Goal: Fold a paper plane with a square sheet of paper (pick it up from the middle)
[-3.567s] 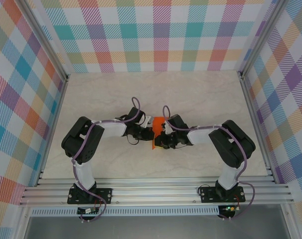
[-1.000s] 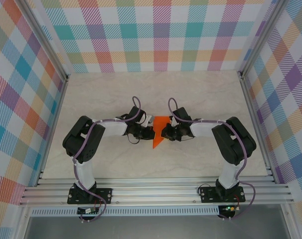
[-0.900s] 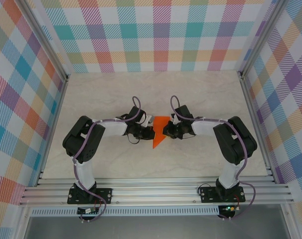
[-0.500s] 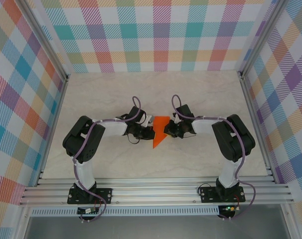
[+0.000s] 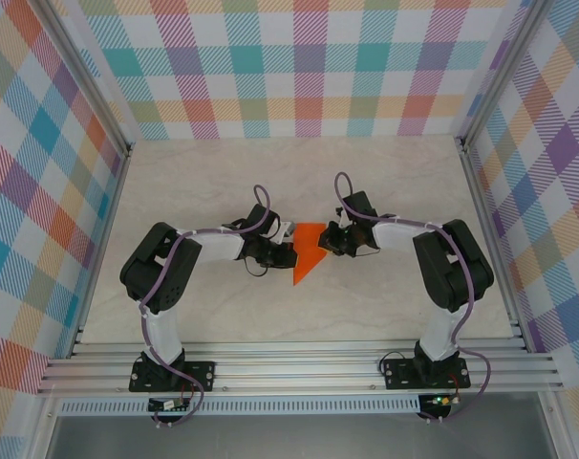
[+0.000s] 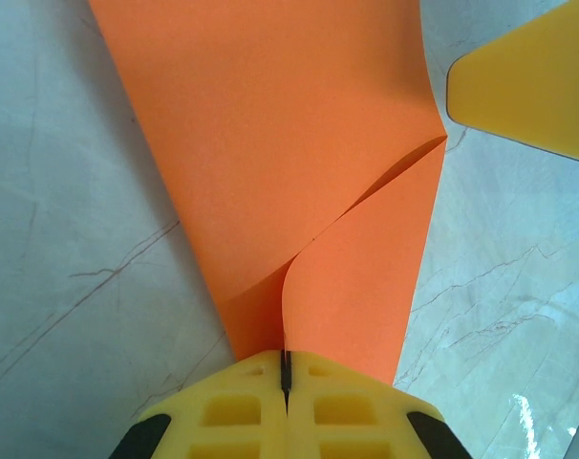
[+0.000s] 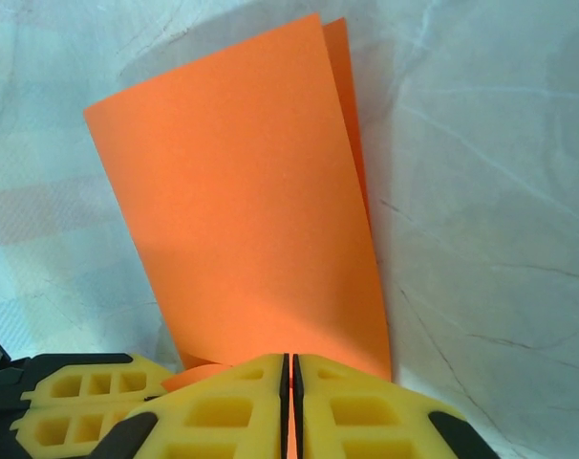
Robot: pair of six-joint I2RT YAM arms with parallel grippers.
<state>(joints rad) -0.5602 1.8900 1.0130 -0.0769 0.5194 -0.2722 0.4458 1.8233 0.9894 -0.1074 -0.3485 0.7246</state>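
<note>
Paper point(image 5: 307, 260) betw. L tool point(image 6: 285, 368) & R tool point(image 7: 290, 371), in both.

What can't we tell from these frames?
Top external: creases of the orange paper too small; its side edges hidden under the left gripper and right gripper.
Left wrist: paper's far end cut off by the top edge.
Right wrist: pinched edge hidden behind the jaws; rear layers behind the front flap.
</note>
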